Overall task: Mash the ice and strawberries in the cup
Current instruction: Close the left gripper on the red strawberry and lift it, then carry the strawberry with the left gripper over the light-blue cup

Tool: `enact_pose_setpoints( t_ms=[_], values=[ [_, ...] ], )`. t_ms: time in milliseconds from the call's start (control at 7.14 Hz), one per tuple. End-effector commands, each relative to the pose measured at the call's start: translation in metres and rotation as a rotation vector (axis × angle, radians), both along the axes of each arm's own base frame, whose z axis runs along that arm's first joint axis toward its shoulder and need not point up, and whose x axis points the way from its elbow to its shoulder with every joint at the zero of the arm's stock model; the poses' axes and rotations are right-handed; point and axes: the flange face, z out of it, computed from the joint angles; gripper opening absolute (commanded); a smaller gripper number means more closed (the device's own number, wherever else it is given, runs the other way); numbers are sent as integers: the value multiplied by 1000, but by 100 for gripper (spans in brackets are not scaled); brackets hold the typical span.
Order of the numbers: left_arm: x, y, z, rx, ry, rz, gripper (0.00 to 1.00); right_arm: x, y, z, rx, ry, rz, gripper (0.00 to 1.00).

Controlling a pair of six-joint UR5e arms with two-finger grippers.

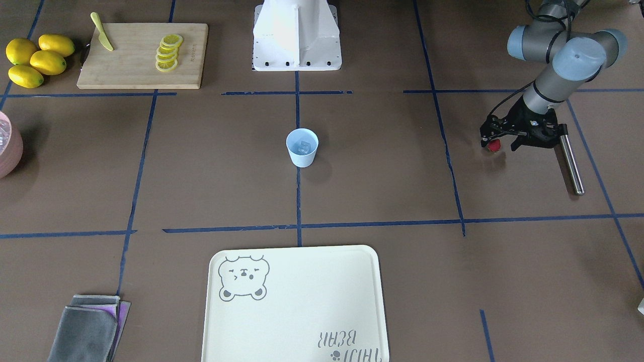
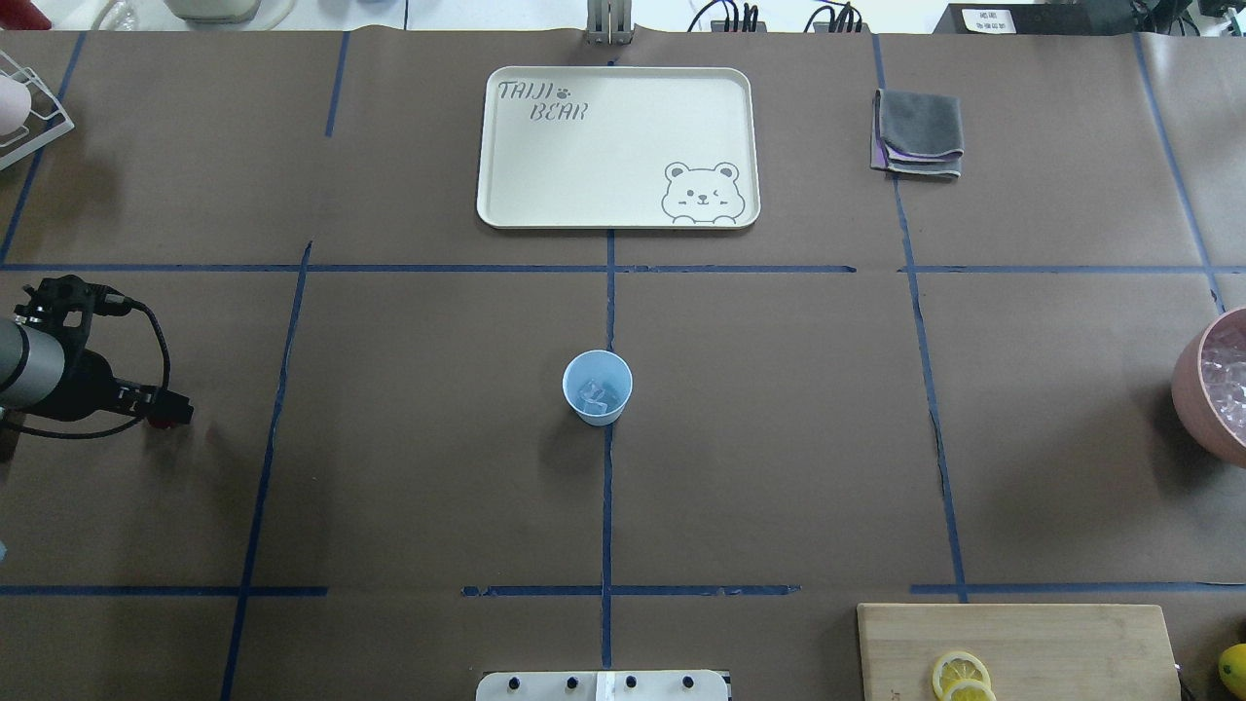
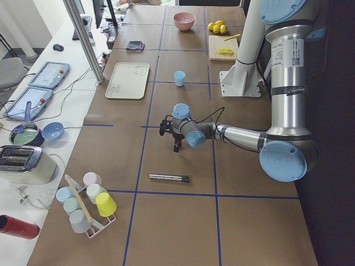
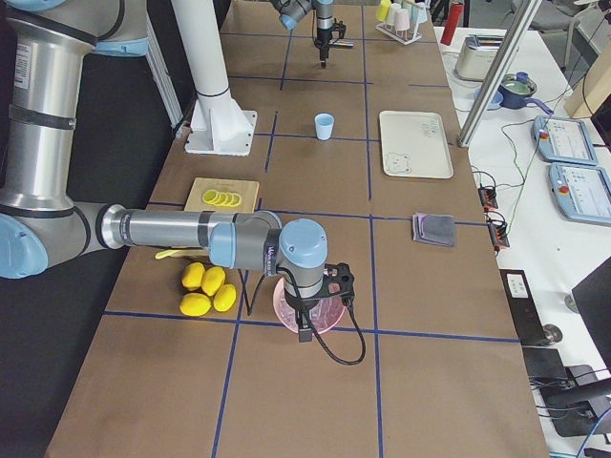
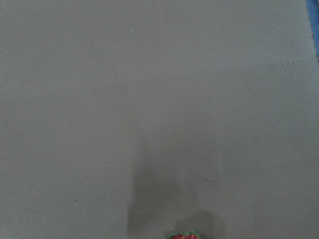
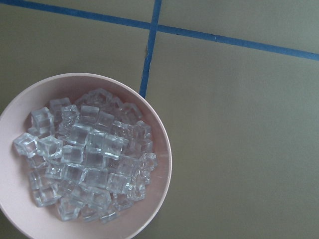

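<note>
Board side (nearest robot): cutting board [image 1: 131,60] is carrying lemon slices [image 1: 168,53] & a yellow knife [image 1: 102,39]. Whole lemons [image 1: 48,62] are lying just beside it. None of it looks needed for this job.

Cup: cup [image 1: 302,151] is standing upright in the middle of the desk [image 1: 382,191], on the centre tape line, well apart from both arms. Ice [image 1: 304,147] is sitting inside, a few clear cubes. No red is showing in there.

Left pincer: left pincer [image 1: 495,142] is hanging low over the desk on the robot's left, tips only just closing on the strawberry [image 1: 494,146]. The wrist cam is catching only the berry's top at its bottom edge.

Rod: metal rod [image 1: 572,161] is lying flat on the desk just beside the left pincer, nothing touching it. Prob. the masher.

Right pincer: right pincer [image 4: 305,329] is hovering over the pink bowl [image 6: 167,159], which is holding spare ice [image 6: 84,159]. Apart or together: can't tell, as only the side cam is showing it.

Far edge: tray [image 2: 604,166] & folded cloths [image 2: 920,131] are lying beyond the cup, nothing on them.

Progress: approx. a third in, by my read. The ice step is looking done. The strawberry is not yet gripped or in the cup, and mashing hasn't begun.

Left to do: grip the berry, bring it across to the cup, drop it in, then take the rod & mash.
</note>
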Motion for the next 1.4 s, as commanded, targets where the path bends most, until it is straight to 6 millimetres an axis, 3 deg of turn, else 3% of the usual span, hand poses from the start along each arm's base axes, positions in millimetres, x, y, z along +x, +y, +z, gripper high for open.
enact_pose_setpoints(
  t_ms=[0,280,420,700,980,1120,1260],
  values=[
    [0,3,-3,2,2,3,3,0,0,0,0,0,0,99],
    [-3,4,-16,11,14,7,0,0,-1,-1,1,0,1,99],
    [-5,6,-54,-12,-8,13,0,0,-1,-2,3,0,2,99],
    [-9,9,-168,-56,-54,15,0,0,-1,-3,5,0,2,99],
    [18,-15,-292,-72,-57,9,0,0,-1,-5,9,-1,2,99],
    [47,-12,-345,-120,-62,9,0,0,-1,-5,8,-1,2,99],
    [98,-1,-390,-206,-34,-27,0,0,-1,-5,8,-1,2,99]
  ],
)
